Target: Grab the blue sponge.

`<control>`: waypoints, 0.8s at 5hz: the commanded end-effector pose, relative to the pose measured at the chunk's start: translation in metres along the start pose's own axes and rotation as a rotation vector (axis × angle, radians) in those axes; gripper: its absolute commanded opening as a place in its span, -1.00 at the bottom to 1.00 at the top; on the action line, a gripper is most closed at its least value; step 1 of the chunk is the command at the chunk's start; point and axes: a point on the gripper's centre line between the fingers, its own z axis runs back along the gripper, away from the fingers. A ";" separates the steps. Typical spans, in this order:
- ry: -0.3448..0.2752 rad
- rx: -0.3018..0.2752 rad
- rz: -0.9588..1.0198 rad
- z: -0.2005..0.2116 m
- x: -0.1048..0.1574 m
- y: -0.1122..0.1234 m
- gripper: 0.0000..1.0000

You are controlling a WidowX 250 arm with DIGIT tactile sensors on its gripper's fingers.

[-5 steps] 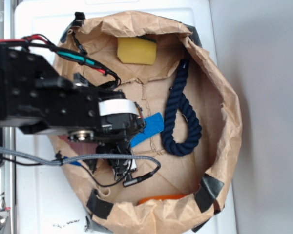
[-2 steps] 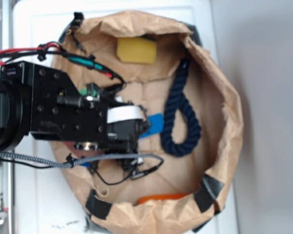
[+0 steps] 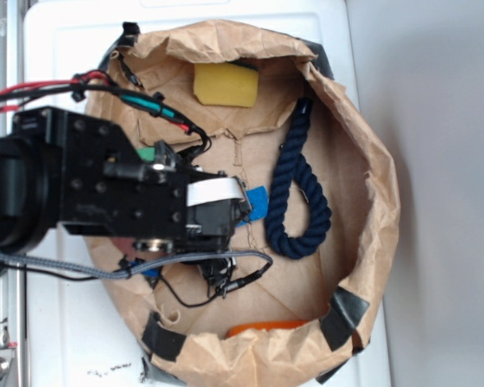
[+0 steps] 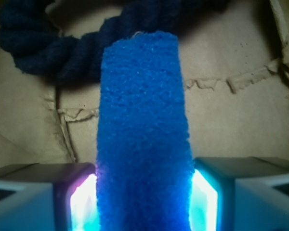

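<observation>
- Inside the brown paper-lined basket [image 3: 371,193], just beside the loop of the dark navy rope [image 3: 300,189], the blue sponge [image 4: 142,139] sits between the two fingers [image 4: 33,192] of the gripper [image 4: 143,202].
- In the wrist view the fingers flank the sponge on both sides and their pads meet its edges, so they look pressed onto it, pinching the foam.
- From the exterior view only a small blue corner of the sponge [image 3: 256,201] shows past the black arm [image 3: 105,189], on the side of the arm nearest the rope.
- By my judgement the reach and the closing are done or nearly so; what remains is to lift the sponge clear of the paper floor, and the pictures do not show whether it is off the floor yet.
- The far end of the sponge lies close against the rope, so the rope may drag when it rises.
- A yellow sponge [image 3: 226,84] lies well apart from the rope's loop, near the basket's far wall.
- No brand, label or readable writing shows in either view.
</observation>
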 end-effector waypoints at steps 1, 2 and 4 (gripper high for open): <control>0.015 -0.064 -0.027 0.082 0.003 0.013 -1.00; 0.019 -0.024 0.007 0.111 0.012 0.010 -1.00; 0.055 -0.079 -0.051 0.151 0.016 0.018 -1.00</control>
